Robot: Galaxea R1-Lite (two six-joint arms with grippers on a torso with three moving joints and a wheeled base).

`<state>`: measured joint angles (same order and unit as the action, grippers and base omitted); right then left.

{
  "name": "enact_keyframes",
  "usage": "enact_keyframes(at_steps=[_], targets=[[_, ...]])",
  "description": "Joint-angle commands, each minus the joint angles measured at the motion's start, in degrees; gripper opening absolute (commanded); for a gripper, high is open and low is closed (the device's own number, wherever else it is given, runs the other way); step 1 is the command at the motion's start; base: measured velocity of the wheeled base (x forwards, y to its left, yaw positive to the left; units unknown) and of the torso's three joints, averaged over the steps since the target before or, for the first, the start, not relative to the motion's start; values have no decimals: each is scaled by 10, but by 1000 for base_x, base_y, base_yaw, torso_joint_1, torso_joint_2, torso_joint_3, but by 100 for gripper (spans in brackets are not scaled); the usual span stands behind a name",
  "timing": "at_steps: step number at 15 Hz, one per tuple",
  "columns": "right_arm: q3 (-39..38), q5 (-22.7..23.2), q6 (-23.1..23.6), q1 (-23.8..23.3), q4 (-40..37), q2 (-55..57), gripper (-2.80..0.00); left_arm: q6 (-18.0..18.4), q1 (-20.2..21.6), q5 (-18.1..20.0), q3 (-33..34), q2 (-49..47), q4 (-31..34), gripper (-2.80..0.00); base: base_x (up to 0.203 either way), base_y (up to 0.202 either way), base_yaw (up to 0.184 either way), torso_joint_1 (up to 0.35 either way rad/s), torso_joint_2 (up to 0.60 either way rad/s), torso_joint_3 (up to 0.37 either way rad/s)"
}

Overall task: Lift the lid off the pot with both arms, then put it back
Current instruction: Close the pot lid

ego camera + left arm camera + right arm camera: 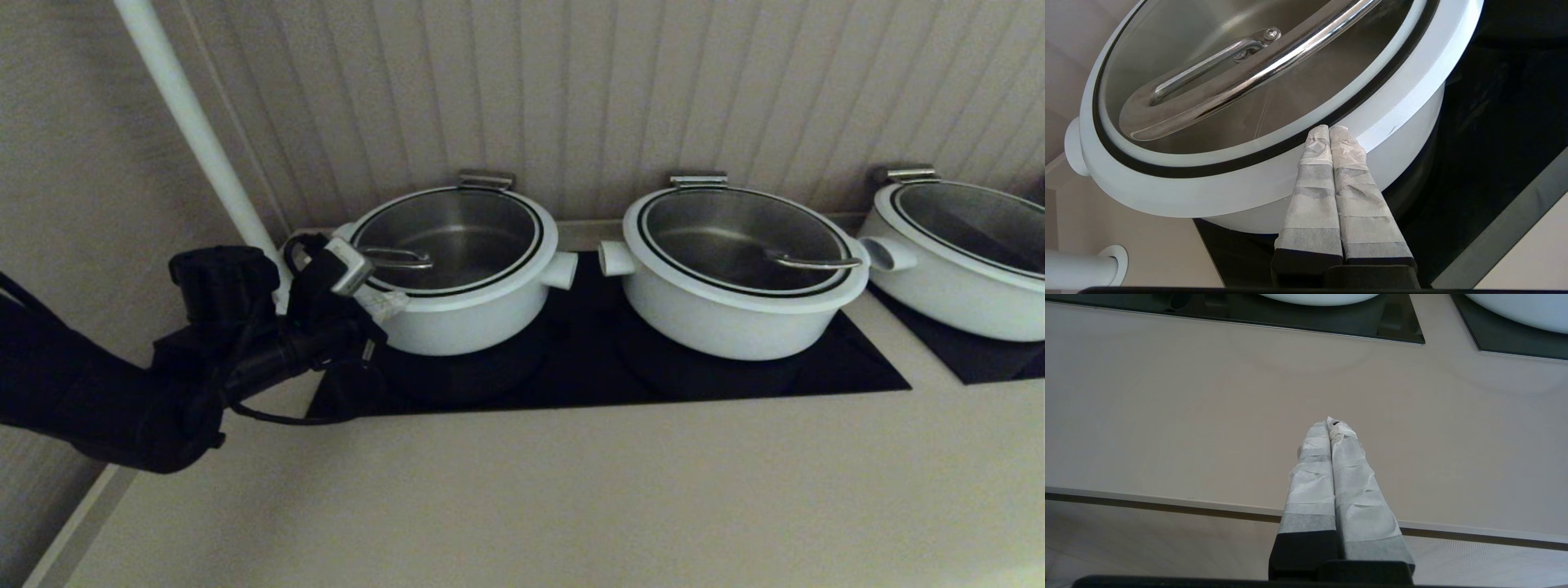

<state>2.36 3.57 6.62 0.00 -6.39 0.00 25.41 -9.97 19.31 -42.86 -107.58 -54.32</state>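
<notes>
L gripper (1329, 130) sits at the near-left edge of the pot (457, 314), taped fingers (1312, 192) pressed together w/ nothing between them, tips right at the white rim of the lid (1404, 87). Whether the tips actually touch the rim can't be told. In the head view the gripper (384, 304) shows at the pot's left side, the L arm (122, 384) reaching in from the frame's lower left w/ looping black cable and a small grey box (351, 265) on top.

R gripper (1329, 424) hangs above the beige counter (1188, 416) near its front edge, well apart from the pots; fingers (1310, 490) closed on nothing. It's out of the head view.

Counter (571, 490) runs across the front, w/ a black cooktop (588, 359) inset; a 2nd black panel (988, 359) sits at far right. Ribbed wall panel (653, 90) behind. White pole (196, 131) slants up at left.

Three white pots in a row on the black panels. The task pot is leftmost, upright, lid (453, 241) seated flat on it. Mid pot (735, 310) beside it, the two side handles facing each other, close but apart. 3rd pot (955, 286) cut off at right edge. Both also lidded.

Lid's steel wire handle (400, 260) lies off-centre, toward the L gripper; in the L wrist view the handle (1257, 73) curves across the glass. Steel bracket (486, 180) at the pot's back rim.
</notes>
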Motion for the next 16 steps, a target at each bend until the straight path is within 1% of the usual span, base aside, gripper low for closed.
enact_keyframes(at_steps=[1,6,10,16], targets=[[0,0,1,0,0,1,-280,1,0,0,0,6,-4,-280,0,0,0,0,0,0],[0,0,1,0,0,1,-280,-3,3,-1,6,24,-4,-280,0,0,0,0,0,0],[0,0,1,0,0,1,-280,-18,4,-3,15,36,-3,-280,0,0,0,0,0,0],[0,0,1,0,0,1,-280,-27,22,-3,57,66,-3,-280,0,0,0,0,0,0]])
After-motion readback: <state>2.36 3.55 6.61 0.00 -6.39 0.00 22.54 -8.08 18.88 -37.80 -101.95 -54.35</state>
